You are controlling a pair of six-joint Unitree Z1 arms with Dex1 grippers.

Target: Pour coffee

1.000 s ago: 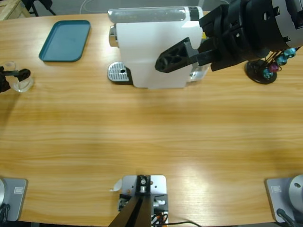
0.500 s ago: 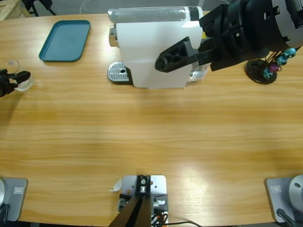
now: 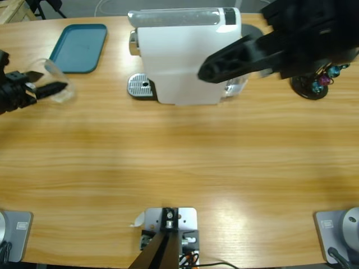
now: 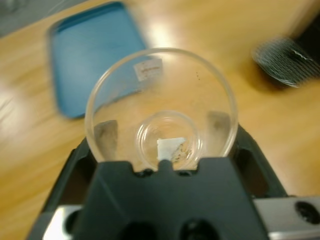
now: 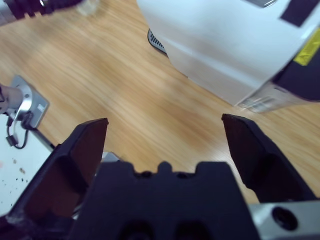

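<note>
Glass cup (image 4: 160,115) sat pinched in my left tool (image 4: 161,142), tilted, mouth up and away from the coffee machine (image 3: 182,56), whose drip grate (image 3: 140,86) lay well off beyond it. My right tool (image 5: 167,145) hung spread beside the machine, holding nothing.

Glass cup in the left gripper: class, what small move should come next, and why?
Probably carry the glass cup rightward toward the drip grate at the coffee machine. The left gripper is shut on the cup, which looks empty and lies near the blue tray, apart from the grate. The right gripper is open and holds nothing.
</note>
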